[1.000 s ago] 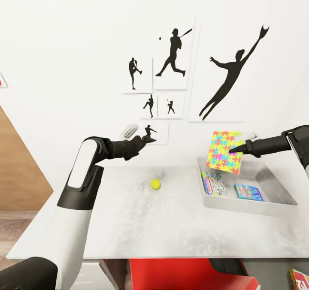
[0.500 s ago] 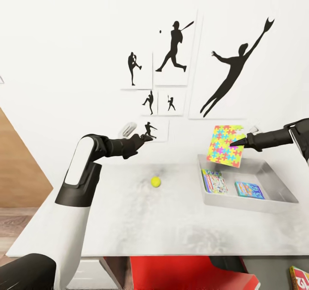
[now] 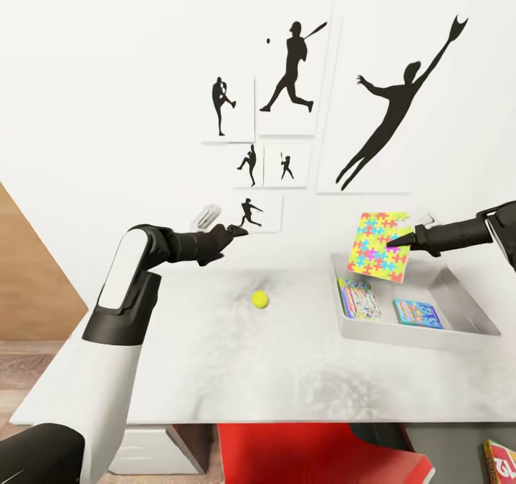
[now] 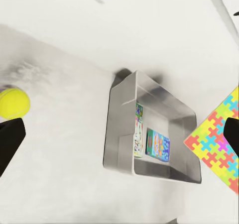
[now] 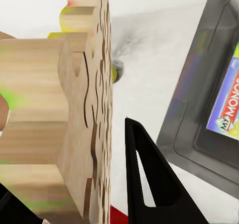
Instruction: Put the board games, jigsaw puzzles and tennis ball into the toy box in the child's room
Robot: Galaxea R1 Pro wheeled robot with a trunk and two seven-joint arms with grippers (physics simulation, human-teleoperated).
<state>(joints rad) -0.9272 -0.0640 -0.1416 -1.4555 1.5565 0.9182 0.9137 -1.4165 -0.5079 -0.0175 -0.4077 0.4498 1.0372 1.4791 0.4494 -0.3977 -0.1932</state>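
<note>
My right gripper [image 3: 393,242] is shut on a jigsaw puzzle [image 3: 378,246], a bright multicoloured sheet held tilted on edge above the far-left corner of the toy box [image 3: 466,330]. In the right wrist view the puzzle's wooden edge [image 5: 74,109] sits against one black finger [image 5: 144,184]. Two board games [image 3: 358,298] [image 3: 417,313] lie flat in the grey toy box [image 4: 117,134]. The tennis ball [image 3: 259,298] rests on the light-grey table [image 3: 215,369], left of the box. My left gripper [image 3: 233,232] hovers open above the table behind the ball [image 4: 12,103].
The white wall with black baseball silhouettes [image 3: 294,69] stands right behind the table. A red object [image 3: 308,455] shows below the table's front edge. The corner of another printed game box [image 3: 502,462] lies at the lower right. A wooden panel [image 3: 29,276] is at the left.
The whole picture has shifted a little, so the camera has moved. The right gripper still holds the puzzle over the toy box, and the ball has stayed put.
</note>
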